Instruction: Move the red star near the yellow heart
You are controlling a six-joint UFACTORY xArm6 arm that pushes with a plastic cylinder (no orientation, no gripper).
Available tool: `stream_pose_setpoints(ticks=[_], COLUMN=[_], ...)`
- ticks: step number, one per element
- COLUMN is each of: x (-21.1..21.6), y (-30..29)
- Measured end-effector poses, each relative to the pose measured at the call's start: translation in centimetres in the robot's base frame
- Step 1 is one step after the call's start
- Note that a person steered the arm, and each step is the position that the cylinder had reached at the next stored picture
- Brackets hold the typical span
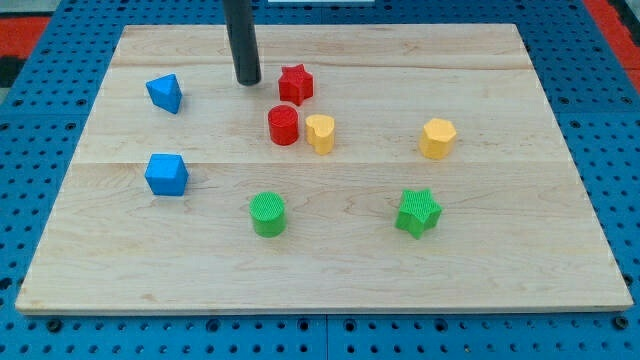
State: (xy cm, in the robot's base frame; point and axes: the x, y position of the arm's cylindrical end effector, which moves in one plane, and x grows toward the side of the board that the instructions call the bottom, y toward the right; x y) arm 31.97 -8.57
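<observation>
Red star (296,83) (upright) beside my tip (249,81)

Probably a robotics lab, pale wooden board (330,265), blue perforated bench (20,200) beneath, small coloured test blocks

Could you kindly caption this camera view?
My tip sits just left of the red star, above the bare board.
</observation>
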Motion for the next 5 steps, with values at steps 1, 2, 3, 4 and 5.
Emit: stream_pose_setpoints(ticks=[1, 2, 3, 4, 5], x=[0.3, -2.5, -4.0, -3.9, -3.9], y=[1.7, -0.4, -0.3, 2.7, 4.9])
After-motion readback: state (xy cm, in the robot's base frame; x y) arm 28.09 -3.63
